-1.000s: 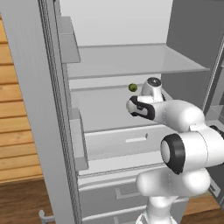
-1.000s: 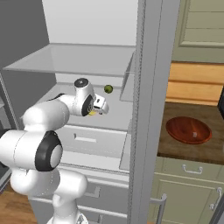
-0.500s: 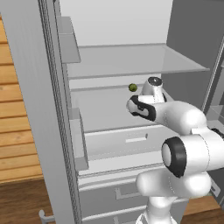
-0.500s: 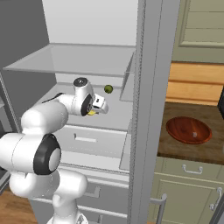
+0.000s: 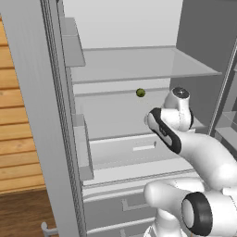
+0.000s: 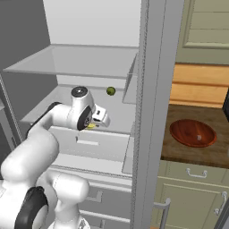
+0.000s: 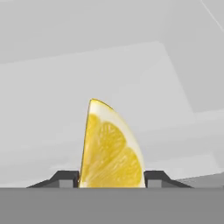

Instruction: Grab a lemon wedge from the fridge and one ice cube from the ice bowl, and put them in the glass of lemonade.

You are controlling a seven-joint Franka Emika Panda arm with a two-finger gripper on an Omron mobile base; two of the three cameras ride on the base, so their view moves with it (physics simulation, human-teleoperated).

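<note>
The fridge [image 5: 139, 65] stands open, and my arm reaches onto its middle shelf. A bright yellow lemon wedge [image 7: 111, 148] stands upright between my fingertips [image 7: 65, 178], which touch it on both sides. My gripper [image 7: 111, 180] is shut on it. In the right base view the gripper [image 6: 92, 126] sits low over the shelf with a bit of the yellow wedge [image 6: 91, 127] showing under it. The reddish-brown ice bowl [image 6: 192, 133] rests on the counter right of the fridge [image 6: 152, 112]. The ice cube and the glass of lemonade are out of view.
A small dark green round item [image 5: 140, 93] lies at the back of the same shelf [image 6: 110, 91], beyond my hand. A glass shelf [image 5: 152, 62] hangs above, with a drawer front [image 6: 89, 143] below. The fridge's door frame stands between my arm and the counter.
The fingers have closed onto the lemon wedge. The hand has drawn back toward the front edge of the shelf.
</note>
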